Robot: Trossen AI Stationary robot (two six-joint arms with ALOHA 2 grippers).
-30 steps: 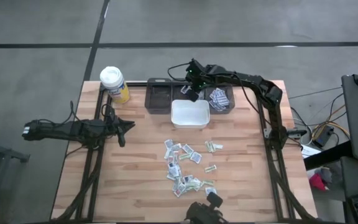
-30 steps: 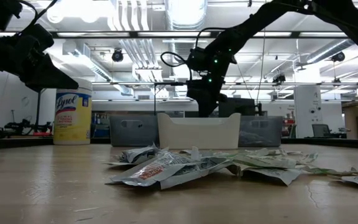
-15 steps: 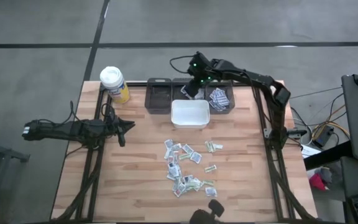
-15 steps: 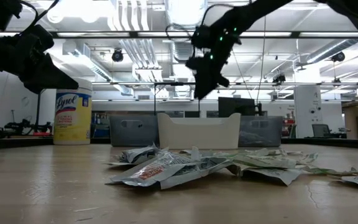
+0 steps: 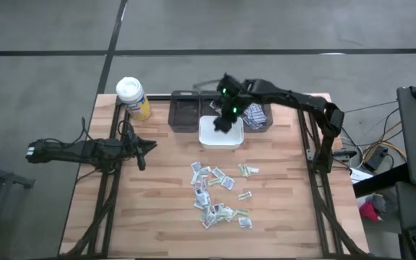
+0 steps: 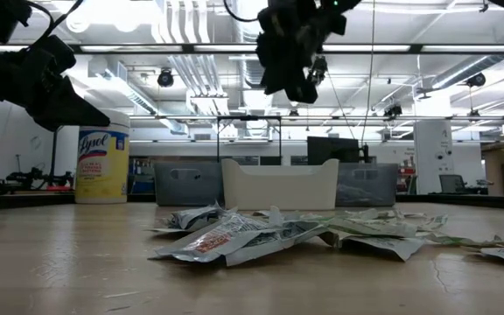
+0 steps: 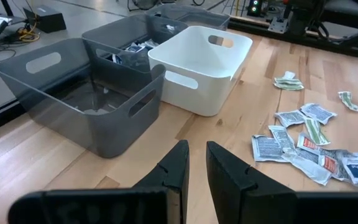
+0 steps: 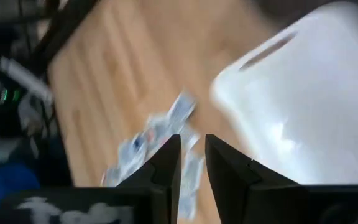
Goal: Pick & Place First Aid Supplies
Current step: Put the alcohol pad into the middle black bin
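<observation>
Right hand (image 5: 223,124) high over white bin (image 5: 231,141), fingers slightly parted, gripping nothing. Packets (image 5: 217,193) scattered on bench (image 5: 157,209) in front of the bin, well apart from the hand. Grey bins (image 5: 185,113) behind. Left hand (image 5: 144,149) idle, fingers slightly parted.

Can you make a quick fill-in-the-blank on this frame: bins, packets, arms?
1. The right gripper hangs above the ____ bin.
2. The loose packets lie on the ____.
3. The yellow bottle has a ____ lid.
4. The left gripper holds ____.

Missing: white; table; white; nothing
</observation>
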